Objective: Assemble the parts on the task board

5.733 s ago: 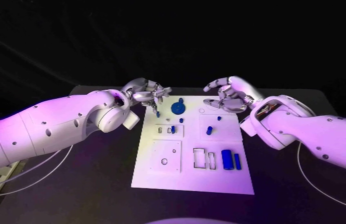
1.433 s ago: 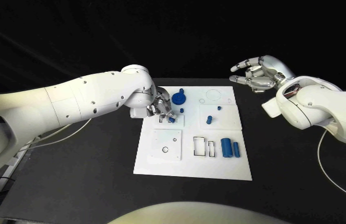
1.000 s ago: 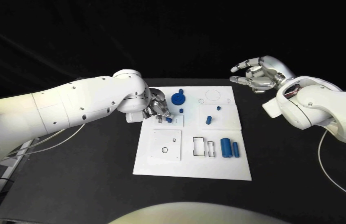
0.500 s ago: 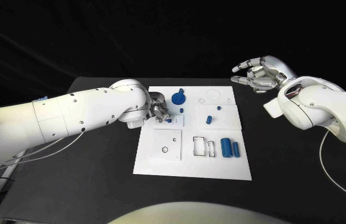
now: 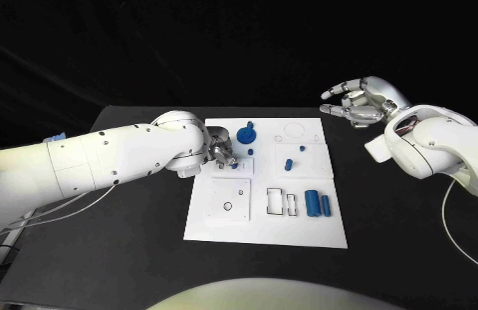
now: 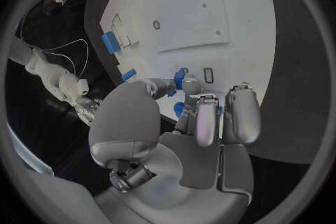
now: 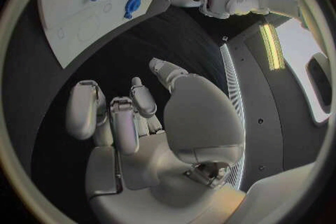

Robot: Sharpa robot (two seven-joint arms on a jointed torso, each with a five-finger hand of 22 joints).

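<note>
White board (image 5: 267, 213) in the middle of the black table (image 5: 119, 255), with blue parts scattered on it. From the head view, the left hand (image 5: 221, 152) sits at the board's left edge near its far end, fingers bunched around a small blue peg (image 5: 233, 165) by a small slot there. A blue disc (image 5: 246, 137) lies just beyond that hand, a lone blue piece (image 5: 288, 163) sits mid-board, and two blue bars (image 5: 318, 204) lie side by side near the board's right edge. The right hand (image 5: 360, 103) hangs off the board's far right corner, fingers curled loosely apart, holding nothing.

From the left wrist, the fingers (image 6: 210, 117) close together on the peg (image 6: 181, 77), right over the board (image 6: 210, 11).

From the right wrist, that hand (image 7: 140, 117) is empty above the table, well clear of the board (image 7: 77, 11).

I'd say it's early days: one peg being seated, with the disc, loose piece and bars still waiting and several cut-outs unfilled.
</note>
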